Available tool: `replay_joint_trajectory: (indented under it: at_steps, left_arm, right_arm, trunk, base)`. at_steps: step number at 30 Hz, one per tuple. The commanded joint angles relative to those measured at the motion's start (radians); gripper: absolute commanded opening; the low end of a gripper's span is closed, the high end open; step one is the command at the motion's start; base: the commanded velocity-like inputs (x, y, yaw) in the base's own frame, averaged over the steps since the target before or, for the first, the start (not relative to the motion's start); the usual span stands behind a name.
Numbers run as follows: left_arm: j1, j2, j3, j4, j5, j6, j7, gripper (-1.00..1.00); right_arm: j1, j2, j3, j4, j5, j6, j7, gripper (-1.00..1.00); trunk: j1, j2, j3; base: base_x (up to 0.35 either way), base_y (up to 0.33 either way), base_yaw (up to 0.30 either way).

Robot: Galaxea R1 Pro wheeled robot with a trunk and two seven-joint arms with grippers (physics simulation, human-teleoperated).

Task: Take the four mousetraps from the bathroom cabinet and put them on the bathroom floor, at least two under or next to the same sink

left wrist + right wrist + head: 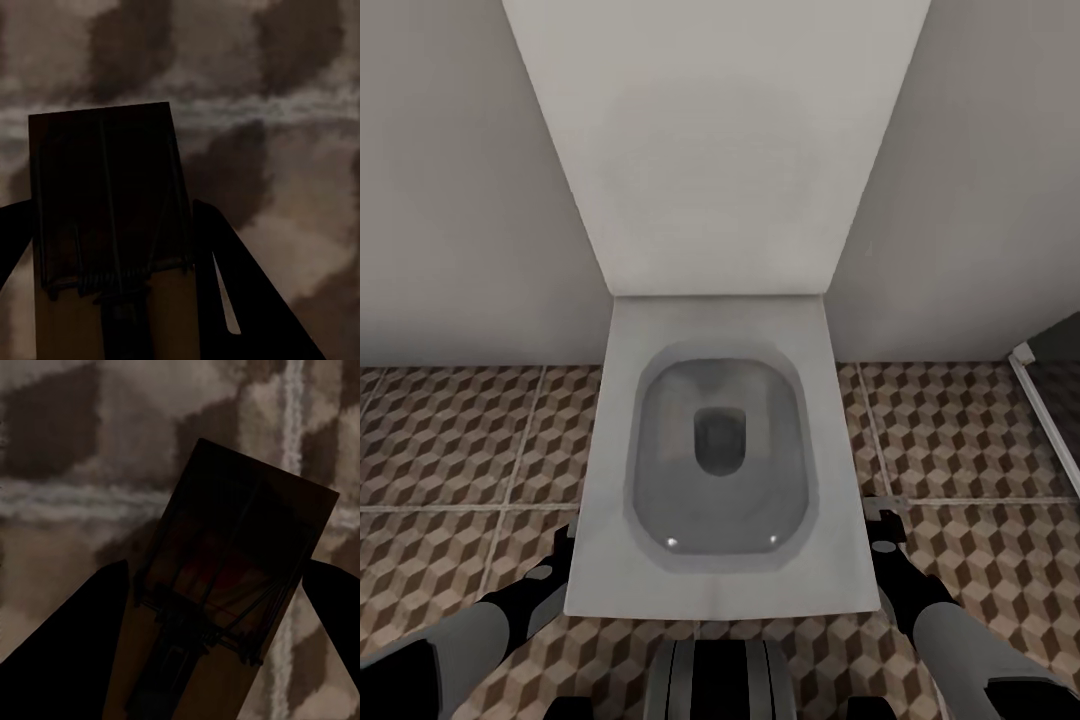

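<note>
Looking down from the head view, a white toilet (720,470) was seen at frame centre, its cistern (715,140) rising to the top edge against a grey wall (460,200). The bathroom floor (450,440) with its cube-pattern tiles was open to either side of the bowl, left and right of centre. At the right edge a dark opening with a pale frame strip (1040,410) was noted. Both arms were lowered close beside the toilet's front corners, the left arm (470,640) at lower left and the right arm (950,620) at lower right, with little room between each and the bowl's rim.

In the left wrist view, the left gripper (112,300) was closed onto a mousetrap (105,195), a dark board with wire held between the fingers (240,285), above blurred floor tiles (285,90).

In the right wrist view, the right gripper (217,660) was likewise clamped on a second mousetrap (240,562), tilted, a red mark faintly visible, over tiles (60,427) crossed by pale grout lines.
</note>
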State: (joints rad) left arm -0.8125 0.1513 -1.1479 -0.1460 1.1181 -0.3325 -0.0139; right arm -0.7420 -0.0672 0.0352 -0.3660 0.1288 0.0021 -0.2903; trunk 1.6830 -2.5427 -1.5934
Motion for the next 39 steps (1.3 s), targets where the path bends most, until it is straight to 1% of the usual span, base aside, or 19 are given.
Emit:
replay_joint_trajectory:
  at_steps: [1, 7, 17, 33, 39]
  left_arm:
    - [0.000, 0.001, -0.007, -0.001, 0.008, -0.002, -0.001, -1.00]
    - [0.000, 0.001, -0.007, 0.000, 0.010, -0.001, 0.001, -1.00]
    - [-0.001, 0.003, -0.007, 0.000, 0.011, -0.001, 0.000, -1.00]
    - [0.000, 0.002, -0.007, 0.001, 0.010, 0.000, -0.001, -1.00]
    - [0.000, 0.002, -0.008, 0.009, 0.009, 0.008, -0.011, -1.00]
  right_arm:
    - [0.000, 0.000, 0.004, 0.001, 0.006, 0.000, -0.006, -1.00]
    - [0.000, 0.003, 0.004, 0.001, 0.007, 0.000, -0.006, -1.00]
    - [0.000, 0.006, 0.005, 0.001, 0.008, -0.001, -0.006, -1.00]
    - [0.000, 0.007, 0.007, 0.009, 0.008, -0.006, -0.008, -1.00]
    - [0.000, 0.008, 0.007, 0.020, 0.003, -0.013, -0.006, -1.00]
  trunk:
    - [0.000, 0.000, 0.000]
    - [0.000, 0.000, 0.000]
    - [0.000, 0.000, 0.000]
    - [0.000, 0.000, 0.000]
    - [0.000, 0.000, 0.000]
  base:
    - [0.005, 0.000, 0.000]
    - [0.008, 0.000, 0.000]
    - [0.176, 0.000, 0.000]
    - [0.010, 0.000, 0.000]
    - [0.000, 0.000, 0.000]
